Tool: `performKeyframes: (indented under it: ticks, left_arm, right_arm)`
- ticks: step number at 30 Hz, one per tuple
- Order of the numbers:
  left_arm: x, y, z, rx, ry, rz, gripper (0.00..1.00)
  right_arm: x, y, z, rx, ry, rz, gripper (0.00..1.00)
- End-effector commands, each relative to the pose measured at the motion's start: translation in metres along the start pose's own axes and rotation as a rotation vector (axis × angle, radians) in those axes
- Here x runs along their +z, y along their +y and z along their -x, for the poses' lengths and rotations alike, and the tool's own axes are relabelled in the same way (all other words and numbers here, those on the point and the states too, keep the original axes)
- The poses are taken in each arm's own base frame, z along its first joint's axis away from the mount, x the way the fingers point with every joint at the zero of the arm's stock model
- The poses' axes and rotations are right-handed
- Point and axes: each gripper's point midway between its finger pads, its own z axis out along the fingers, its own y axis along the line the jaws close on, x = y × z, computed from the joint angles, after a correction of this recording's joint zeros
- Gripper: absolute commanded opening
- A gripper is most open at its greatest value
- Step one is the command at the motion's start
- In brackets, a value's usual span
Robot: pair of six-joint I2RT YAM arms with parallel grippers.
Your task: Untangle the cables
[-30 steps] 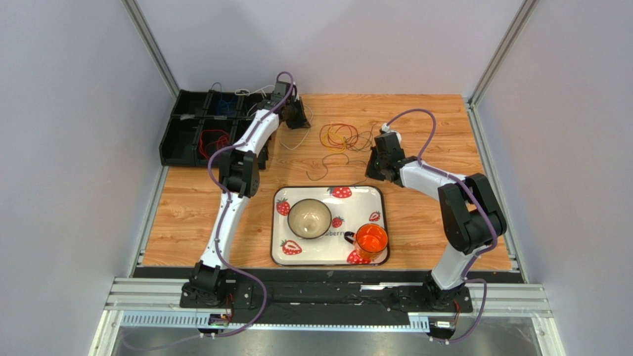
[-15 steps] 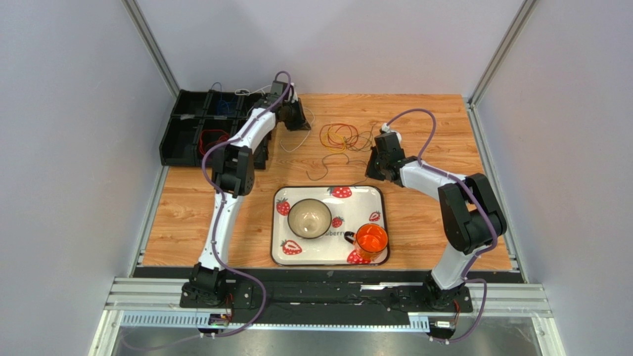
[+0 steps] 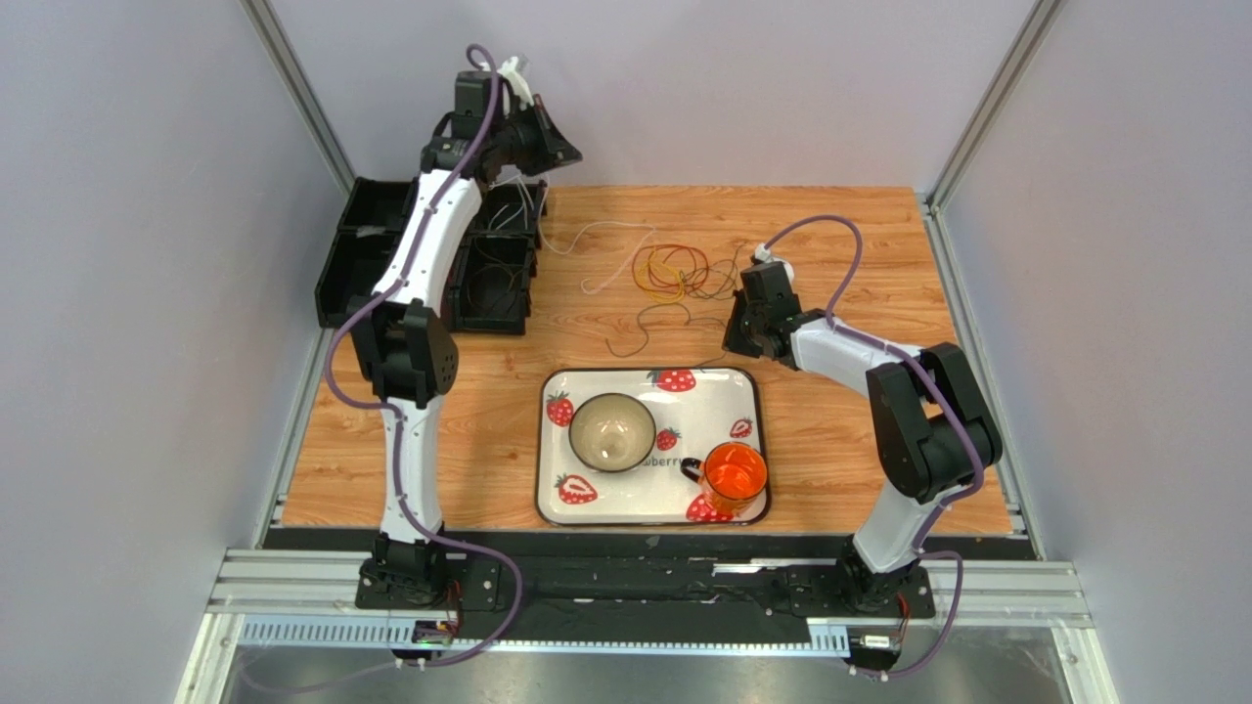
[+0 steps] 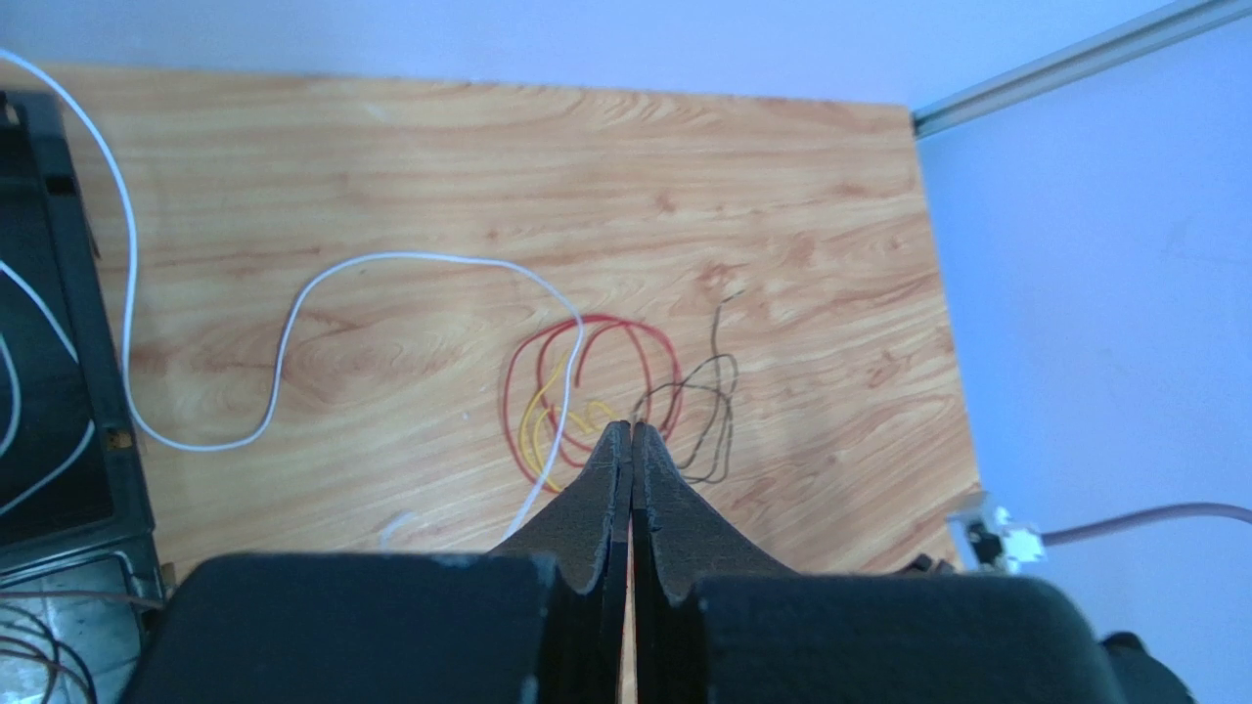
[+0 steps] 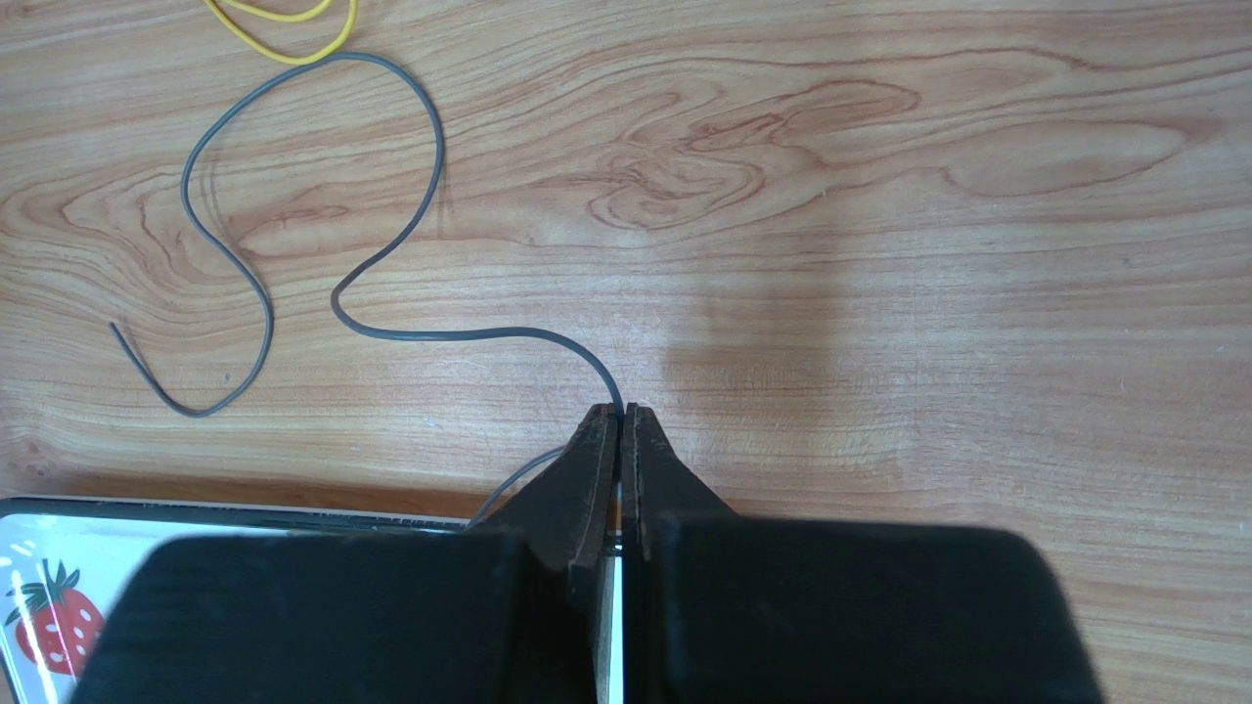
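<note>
Just beyond the tray (image 3: 647, 500), the right gripper (image 5: 619, 421) pinched one end of a grey cable (image 5: 441, 338). Farther back lay the red and yellow loops (image 3: 673, 267), tangled, with a white cable (image 4: 397, 258) beside them. The left gripper (image 4: 632, 430) hung high by the black bin (image 3: 360, 272), its fingers pressed together.

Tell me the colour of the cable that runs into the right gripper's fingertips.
Dark grey cable; clearest in the right wrist view.

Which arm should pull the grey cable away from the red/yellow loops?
Right: its jaws are shut on the grey cable, low beside the loops. Left arm is high over the bin.
</note>
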Motion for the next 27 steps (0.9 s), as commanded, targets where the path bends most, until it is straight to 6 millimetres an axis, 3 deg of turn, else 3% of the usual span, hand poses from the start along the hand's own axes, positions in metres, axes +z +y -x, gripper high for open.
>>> performKeyframes:
  ticks: [1,3,6,7,9,11,18,19,22,27]
  left_arm:
    - [-0.046,-0.040,0.049,0.064,-0.123,-0.075,0.00]
    - [-0.051,-0.038,0.055,0.061,-0.132,-0.080,0.00]
    - [-0.040,-0.034,0.038,0.089,-0.068,-0.118,0.02]
    - [-0.028,-0.025,0.027,0.095,-0.033,-0.116,0.20]
    - [-0.015,-0.011,0.001,0.116,0.045,-0.086,0.40]
    - [0.005,0.008,-0.032,0.116,0.132,-0.038,0.45]
    - [0.048,0.033,-0.119,0.314,0.337,0.002,0.46]
    - [0.052,0.029,-0.134,0.343,0.376,0.002,0.46]
    - [0.061,0.039,-0.161,0.440,0.440,0.052,0.45]
    - [0.072,0.053,-0.182,0.542,0.480,0.132,0.43]
  right_arm:
    - [0.000,0.010,0.017,0.016,-0.040,0.022,0.00]
    - [0.000,0.010,0.018,0.017,-0.041,0.025,0.00]
    - [0.000,0.010,0.017,0.017,-0.041,0.025,0.00]
    - [0.000,0.010,0.018,0.017,-0.042,0.025,0.00]
    - [0.000,0.010,0.018,0.017,-0.043,0.024,0.00]
    - [0.000,0.010,0.018,0.018,-0.044,0.023,0.00]
    - [0.000,0.010,0.017,0.018,-0.038,0.021,0.00]
    - [0.000,0.010,0.017,0.015,-0.038,0.023,0.00]
    - [0.001,0.010,0.018,0.016,-0.038,0.021,0.00]
    - [0.002,0.009,0.018,0.015,-0.032,0.018,0.00]
